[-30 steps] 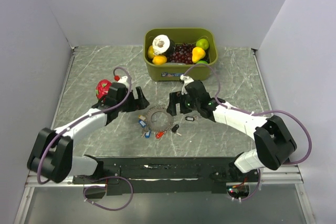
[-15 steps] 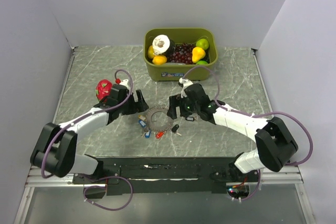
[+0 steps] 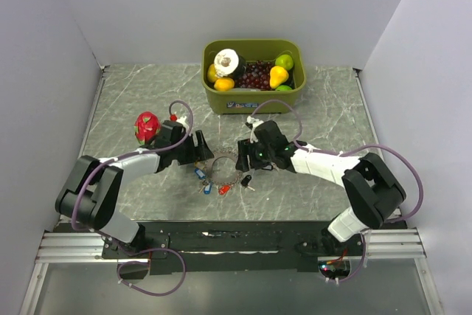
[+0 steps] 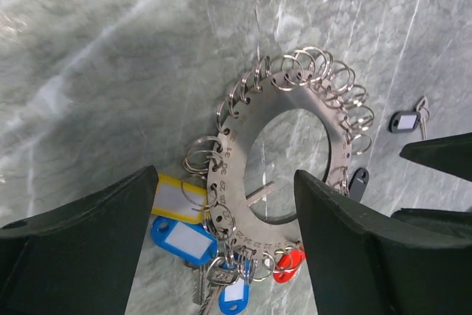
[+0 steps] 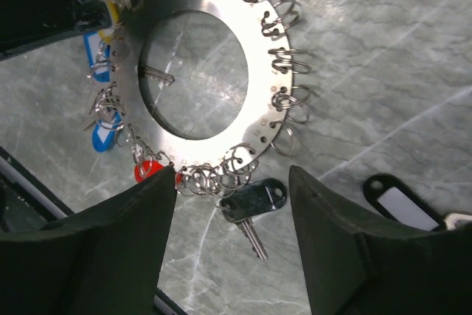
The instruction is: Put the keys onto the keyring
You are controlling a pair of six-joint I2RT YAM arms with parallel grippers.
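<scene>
Top external view: a flat grey metal keyring (image 3: 225, 169), a disc with a round hole and small wire loops all along its rim, lies on the grey marbled bench (image 3: 118, 108) between the two arms, near the middle of the near half. The left hand (image 3: 198, 145) sits at the ring's far-left edge and the right hand (image 3: 243, 154) at its right edge, both low over the bench.

Left wrist view: the left hand (image 4: 225, 178) is released, its two dark fingers (image 4: 81, 248) spread wide with the keyring (image 4: 237, 154) lying between them. Whether they touch it cannot be told. A yellow-edged tag (image 4: 177, 198), two blue-tagged keys (image 4: 183, 235) and a red tag (image 4: 289, 262) hang in a cluster from loops on one side of the rim.

Right wrist view: the right hand (image 5: 230, 182) is also released, its fingers (image 5: 346, 256) apart and straddling the keyring (image 5: 258, 57). A black key (image 5: 254, 201) lies just beside the rim, its head at the loops; whether it is threaded on cannot be told. A black tag with a white label (image 5: 402, 203) lies loose on the bench, apart from the ring.

At the far side stands an olive-green plastic bin (image 3: 254, 101) of toy fruit, and a red dragon fruit (image 3: 147, 126) rests on the left.
</scene>
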